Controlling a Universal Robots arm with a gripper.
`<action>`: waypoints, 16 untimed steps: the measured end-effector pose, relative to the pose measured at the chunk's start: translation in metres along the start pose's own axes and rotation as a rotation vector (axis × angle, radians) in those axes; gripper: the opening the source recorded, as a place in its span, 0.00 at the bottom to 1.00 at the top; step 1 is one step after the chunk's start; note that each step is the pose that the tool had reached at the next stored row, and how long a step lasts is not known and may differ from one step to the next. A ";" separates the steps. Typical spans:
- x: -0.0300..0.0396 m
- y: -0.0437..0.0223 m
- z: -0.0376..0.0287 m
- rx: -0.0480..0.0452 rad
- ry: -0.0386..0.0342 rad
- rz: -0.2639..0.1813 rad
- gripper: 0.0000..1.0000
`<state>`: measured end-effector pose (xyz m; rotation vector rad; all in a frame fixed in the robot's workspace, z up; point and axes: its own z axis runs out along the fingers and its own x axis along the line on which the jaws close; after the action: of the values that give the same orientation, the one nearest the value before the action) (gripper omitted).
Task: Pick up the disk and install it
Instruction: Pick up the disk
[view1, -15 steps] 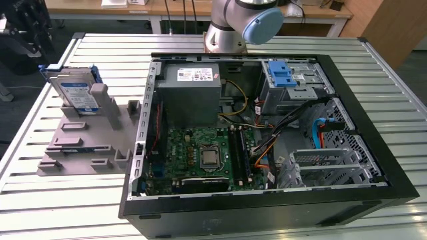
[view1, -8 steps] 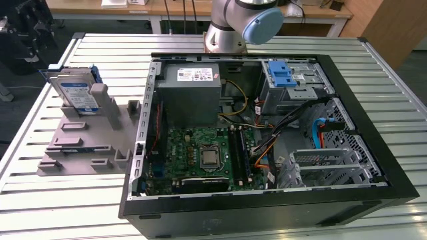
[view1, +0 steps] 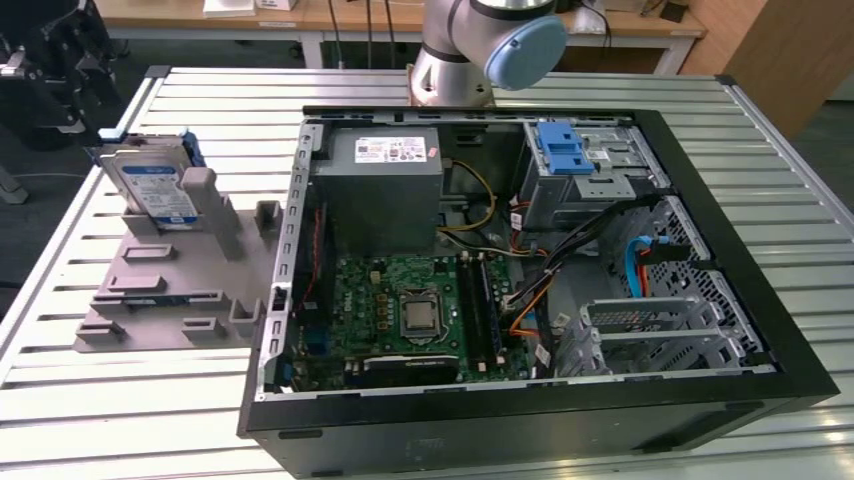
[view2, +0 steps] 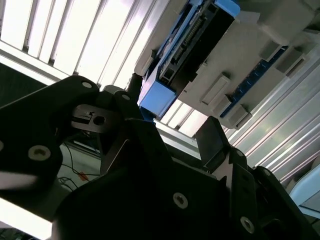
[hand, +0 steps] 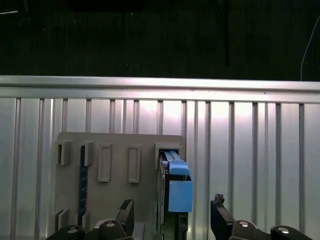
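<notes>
The gripper (hand: 171, 202) is spread wide and holds nothing. In the first wrist view its two dark fingers (hand: 220, 214) stand to either side of the disk (hand: 178, 192), with clear gaps on both sides and nothing touching. The disk stands on edge, in line with the gap between the fingers, and the blue end of its frame faces the gripper. I cannot tell how far it already reaches in between the fingertips.

The disk sits in a slot of a grey holder (hand: 116, 165). The holder's other slots lie off to one side of the gripper, and the holder rests on a slatted metal table (hand: 250, 150). In the exterior view the open computer case (view1: 694, 395) lies right beside the holder and well apart from the gripper, with the drive cage (view1: 587, 185) and its blue latch (view1: 567, 150) at the far corner.

The step in hand looks like lining up for the grasp. To do it well, the disk should be centred in the gap so both pads meet its flat sides together. The fingers should stay square to it, so it does not twist or jam in its slot. They should also stay clear of the holder's wall and grip the rigid body rather than the thin blue tab.
</notes>
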<state>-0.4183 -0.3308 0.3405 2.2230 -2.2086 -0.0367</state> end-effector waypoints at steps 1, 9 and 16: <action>0.0000 0.0000 0.0001 -0.0002 0.0000 0.000 0.70; 0.0000 0.0014 0.0022 0.0000 -0.0003 0.000 0.70; 0.0001 0.0016 0.0090 -0.0001 -0.0003 0.000 0.70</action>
<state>-0.4201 -0.3308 0.3315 2.2226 -2.2092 -0.0371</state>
